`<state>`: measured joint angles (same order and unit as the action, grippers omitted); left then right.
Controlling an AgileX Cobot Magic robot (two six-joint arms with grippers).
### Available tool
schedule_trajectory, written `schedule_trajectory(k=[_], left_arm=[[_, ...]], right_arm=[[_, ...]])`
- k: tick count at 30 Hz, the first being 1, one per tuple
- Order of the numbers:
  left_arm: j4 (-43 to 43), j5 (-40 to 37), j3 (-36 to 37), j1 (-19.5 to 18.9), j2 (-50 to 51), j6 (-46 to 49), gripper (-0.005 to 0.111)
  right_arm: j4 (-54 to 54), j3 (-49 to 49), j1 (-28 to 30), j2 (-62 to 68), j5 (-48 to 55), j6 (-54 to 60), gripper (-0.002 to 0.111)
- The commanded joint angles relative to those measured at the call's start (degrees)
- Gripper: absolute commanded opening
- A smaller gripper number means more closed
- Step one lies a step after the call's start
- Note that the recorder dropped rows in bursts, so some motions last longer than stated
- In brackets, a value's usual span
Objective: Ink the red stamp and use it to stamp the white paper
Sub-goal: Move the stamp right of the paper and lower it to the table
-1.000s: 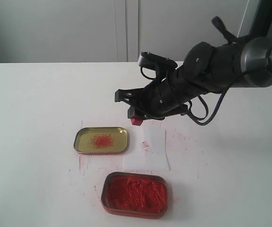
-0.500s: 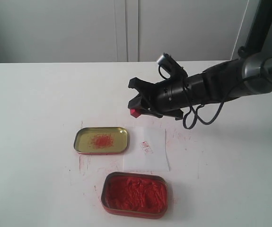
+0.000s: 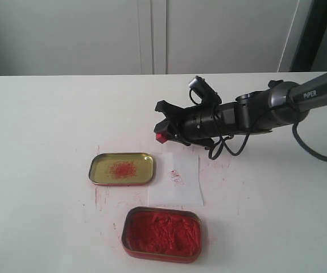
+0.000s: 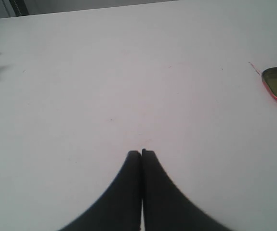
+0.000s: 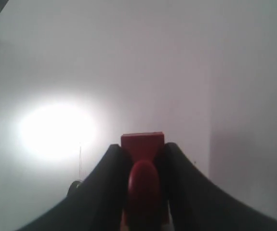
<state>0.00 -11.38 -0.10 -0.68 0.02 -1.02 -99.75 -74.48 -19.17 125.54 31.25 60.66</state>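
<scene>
the right gripper [image 3: 164, 129] squeezes the red stamp [image 3: 161, 137] up near the white paper [image 3: 177, 183]; the paper has a red mark, so stamping looks done.

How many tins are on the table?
2. A gold tin with a red smear lies left of the white paper; a tin full of red paste lies at the paper's near edge. None looks hidden.

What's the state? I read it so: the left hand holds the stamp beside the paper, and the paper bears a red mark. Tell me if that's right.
Wrong hand. The right hand holds the stamp beside the paper, as the right wrist view shows; the left hand is shut on nothing. The paper does bear a red mark.
</scene>
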Motion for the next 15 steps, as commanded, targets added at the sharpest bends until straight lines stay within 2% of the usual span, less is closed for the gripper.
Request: schedule_trajectory(k=[1, 10, 15], left_arm=[[-0.33, 0.25, 0.1, 0.28, -0.02, -0.22, 0.0], [-0.33, 0.25, 0.1, 0.28, -0.02, -0.22, 0.0], [-0.33, 0.25, 0.1, 0.28, -0.02, -0.22, 0.0]], right_arm=[[-0.2, -0.73, 0.34, 0.8, -2.57, 0.94, 0.0], [-0.2, -0.73, 0.34, 0.92, -4.81, 0.22, 0.0], [-0.2, -0.73, 0.34, 0.92, -5.72, -0.49, 0.012]])
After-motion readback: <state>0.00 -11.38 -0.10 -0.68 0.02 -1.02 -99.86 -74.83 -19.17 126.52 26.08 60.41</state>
